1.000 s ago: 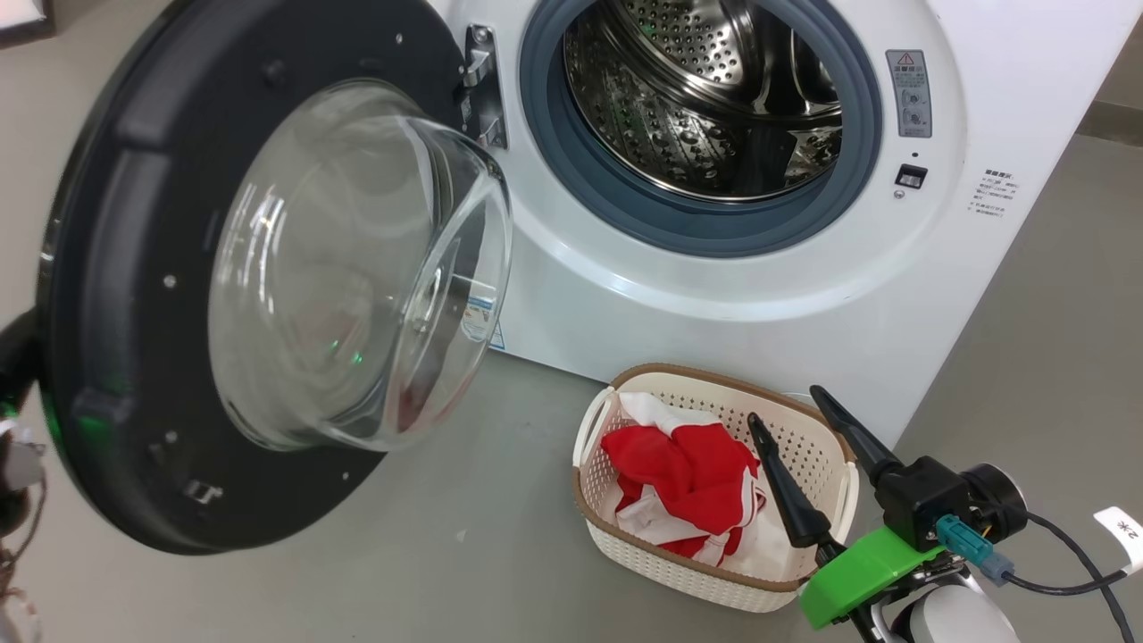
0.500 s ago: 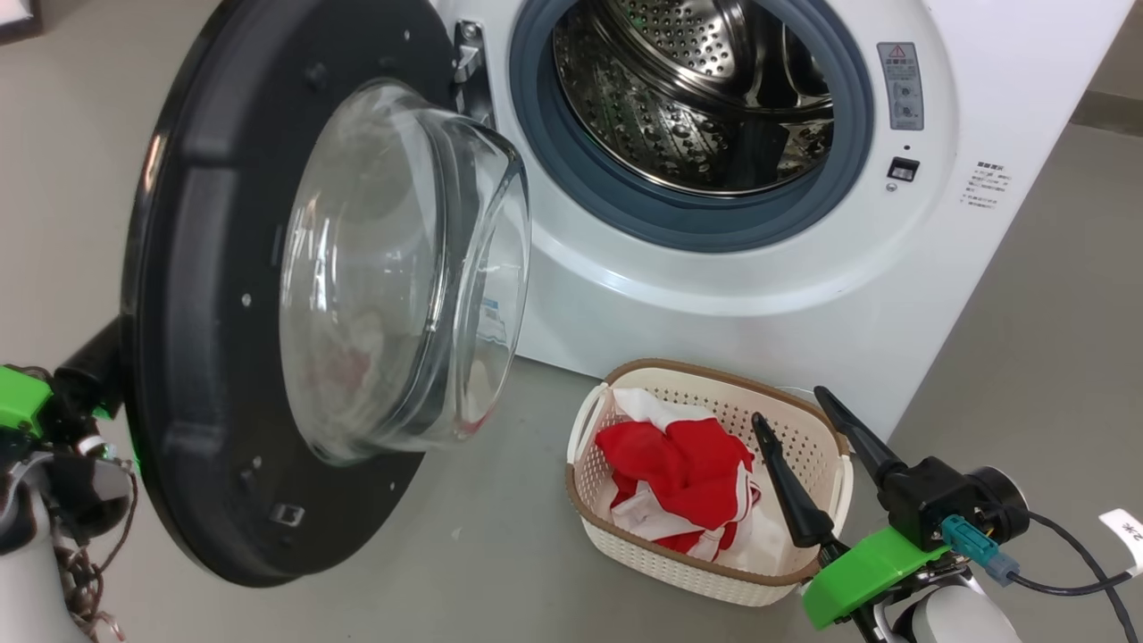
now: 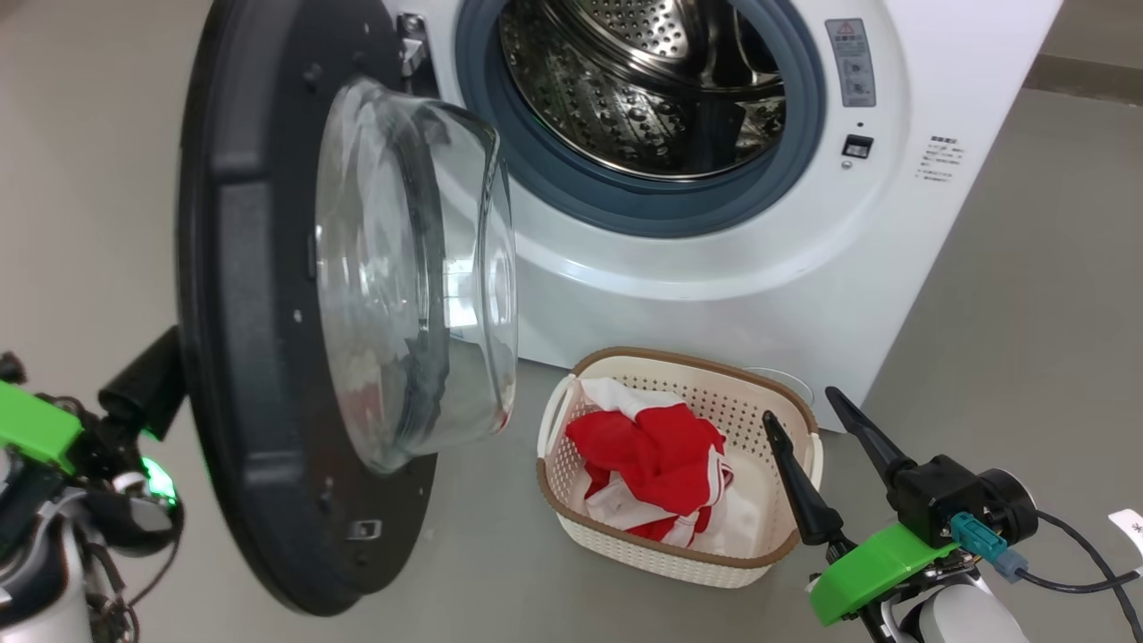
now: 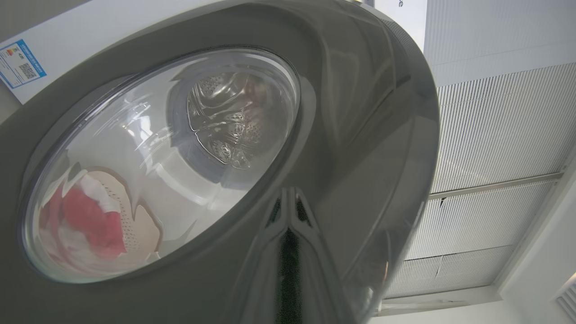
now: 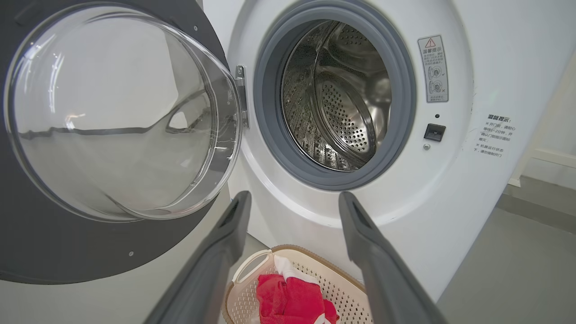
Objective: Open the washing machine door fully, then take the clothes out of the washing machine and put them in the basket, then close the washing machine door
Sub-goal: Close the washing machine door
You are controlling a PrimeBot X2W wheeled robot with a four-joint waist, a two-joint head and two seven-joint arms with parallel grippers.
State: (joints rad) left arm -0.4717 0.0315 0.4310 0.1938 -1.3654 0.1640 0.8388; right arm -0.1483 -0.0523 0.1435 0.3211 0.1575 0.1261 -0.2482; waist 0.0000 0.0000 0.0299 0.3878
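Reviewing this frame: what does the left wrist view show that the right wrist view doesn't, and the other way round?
Left wrist view: the washing machine door's glossy outer face, the shut left gripper at it, slatted ceiling panels behind. Right wrist view: the door's inner side and hinge, the printed labels, the open right gripper. Both: the door's glass bowl, the steel drum, and the red clothes in the basket.
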